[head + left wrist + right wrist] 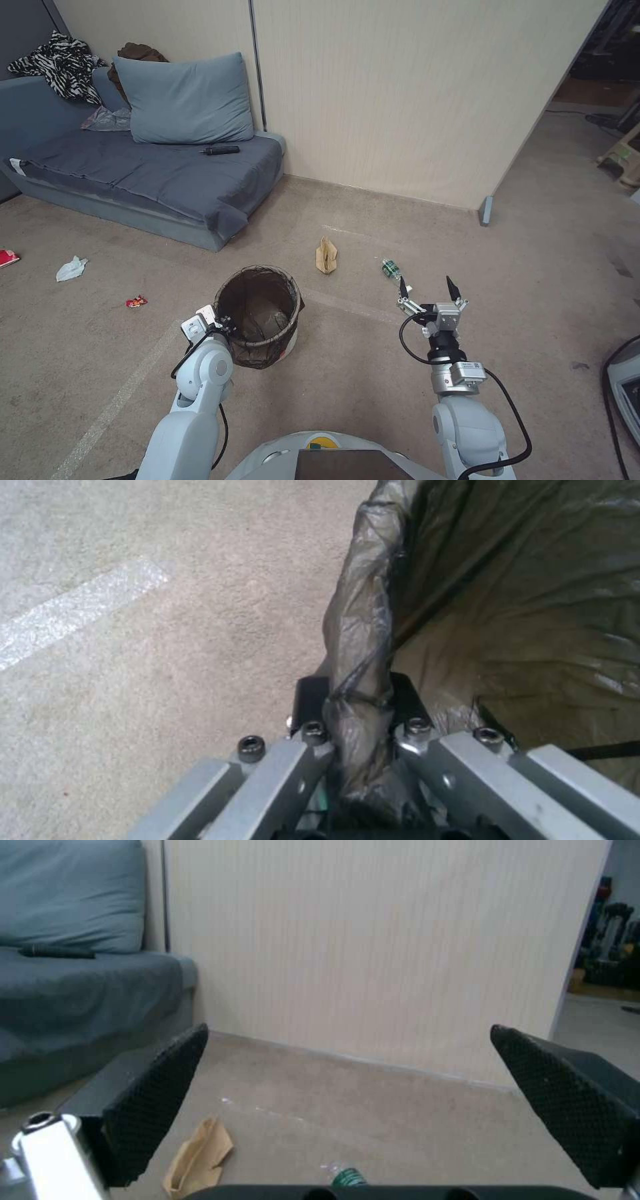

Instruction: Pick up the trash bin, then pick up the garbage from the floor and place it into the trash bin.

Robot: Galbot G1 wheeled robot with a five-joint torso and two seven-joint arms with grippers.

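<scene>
The trash bin point(261, 319), a round white bucket lined with a dark bag, is on the carpet just ahead of me. My left gripper point(225, 327) is shut on its near rim; in the left wrist view the fingers point(312, 700) pinch the bag-covered rim point(360, 625). My right gripper point(429, 288) hovers open above the floor to the right of the bin, its pads point(157, 1100) spread wide. Garbage lies around: a brown paper bag point(326, 256) point(197, 1160), a green-labelled bottle point(391, 269) point(348, 1177), a red wrapper point(136, 302) and a white tissue point(71, 269).
A grey sofa point(153, 177) with a cushion stands at the back left against a beige partition wall point(400, 100). Another red item point(7, 257) lies at the far left edge. A black cable and grey equipment point(627, 387) sit at the right edge.
</scene>
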